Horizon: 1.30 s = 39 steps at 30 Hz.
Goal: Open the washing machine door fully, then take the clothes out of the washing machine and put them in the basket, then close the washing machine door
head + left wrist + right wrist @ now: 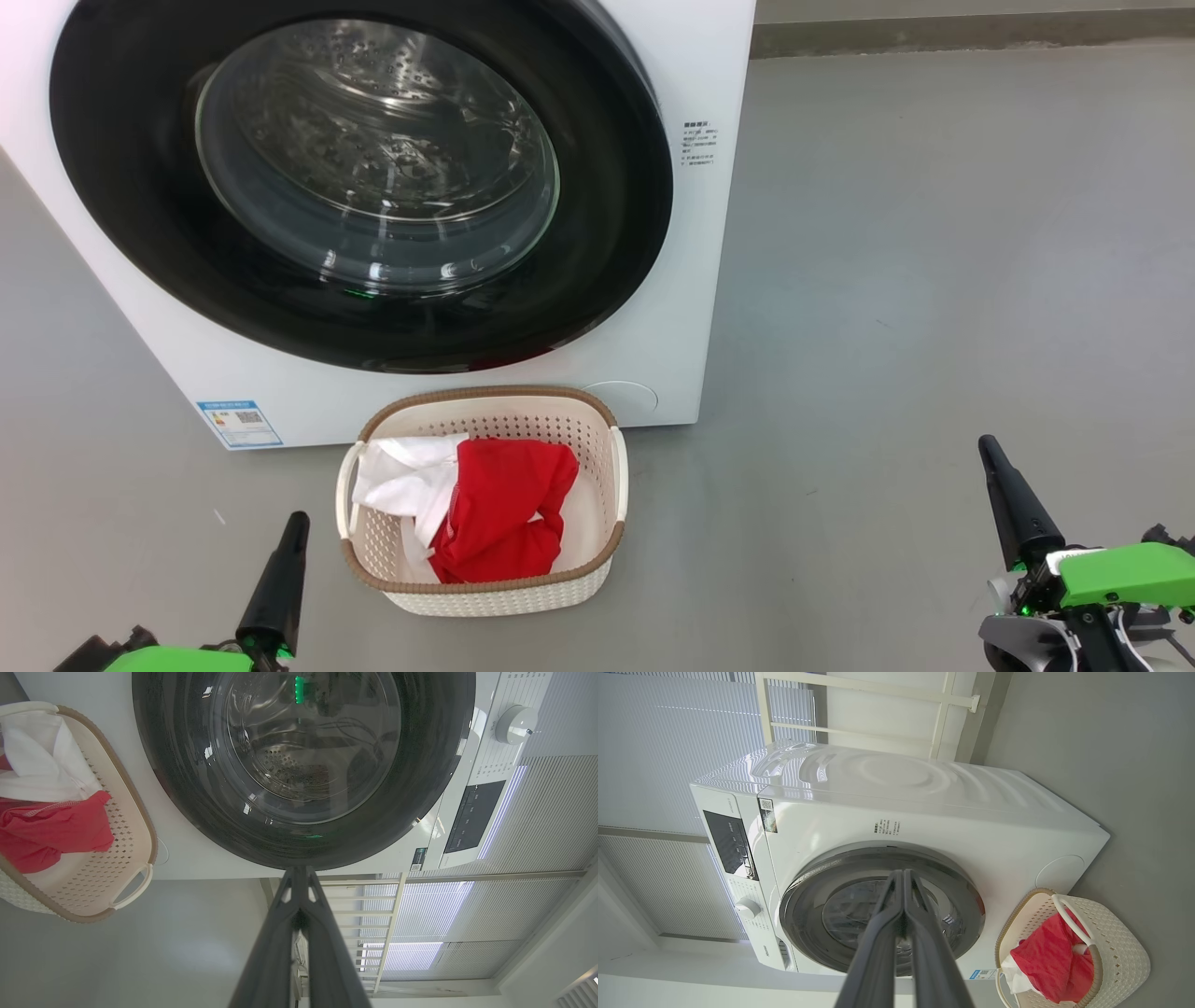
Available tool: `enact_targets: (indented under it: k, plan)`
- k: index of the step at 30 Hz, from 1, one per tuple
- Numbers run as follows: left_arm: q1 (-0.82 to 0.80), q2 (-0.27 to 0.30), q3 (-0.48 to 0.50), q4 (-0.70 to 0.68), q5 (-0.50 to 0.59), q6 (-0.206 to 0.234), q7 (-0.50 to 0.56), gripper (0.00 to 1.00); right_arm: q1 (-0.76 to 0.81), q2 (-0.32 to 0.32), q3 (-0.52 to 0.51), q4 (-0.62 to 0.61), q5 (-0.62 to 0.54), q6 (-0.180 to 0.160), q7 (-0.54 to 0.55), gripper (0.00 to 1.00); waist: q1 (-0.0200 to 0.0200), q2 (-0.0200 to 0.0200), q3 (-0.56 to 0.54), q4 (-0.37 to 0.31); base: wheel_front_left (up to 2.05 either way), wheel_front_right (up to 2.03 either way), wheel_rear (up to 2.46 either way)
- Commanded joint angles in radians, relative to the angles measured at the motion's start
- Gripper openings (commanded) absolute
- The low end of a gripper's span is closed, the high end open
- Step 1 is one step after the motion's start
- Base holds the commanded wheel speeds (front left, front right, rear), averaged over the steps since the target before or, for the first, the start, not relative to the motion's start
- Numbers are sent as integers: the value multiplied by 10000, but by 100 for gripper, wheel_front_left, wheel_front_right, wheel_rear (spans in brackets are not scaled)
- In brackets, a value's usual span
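Observation:
The white washing machine (691, 308) (924, 812) stands ahead with its round black door (607, 233) (187, 788) (962, 891) lying flat against the front. Through the glass I see the bare steel drum. The cream basket (597, 579) (135, 826) (1120, 947) sits on the floor right in front of it, holding the red and white clothes (504, 509) (51, 830) (1045, 961). My left gripper (297, 519) (299, 872) is shut and empty, low and left of the basket. My right gripper (988, 444) (901, 873) is shut and empty, well to the right of the basket.
Grey floor (934, 280) stretches to the right of the machine, up to a wall base at the back. A blue label (239, 423) sits on the machine's lower left front. The control panel and dial (747, 908) are on the machine's top front.

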Motion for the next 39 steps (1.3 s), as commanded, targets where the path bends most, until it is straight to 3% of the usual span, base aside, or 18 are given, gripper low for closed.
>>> enact_targets:
  k: [1, 39]
  plan:
    - [-393, 103, 355, -198, -63, -73, 39, 0, -448, -138, 124, -247, 36, -7, 80, 0, 0, -1, 0, 0, 0, 0, 0]
    - [-392, 102, 351, -200, -67, -73, 36, 0, -458, -57, 8, -240, -60, -7, 173, 0, 0, -1, 0, 0, 0, 0, 0]
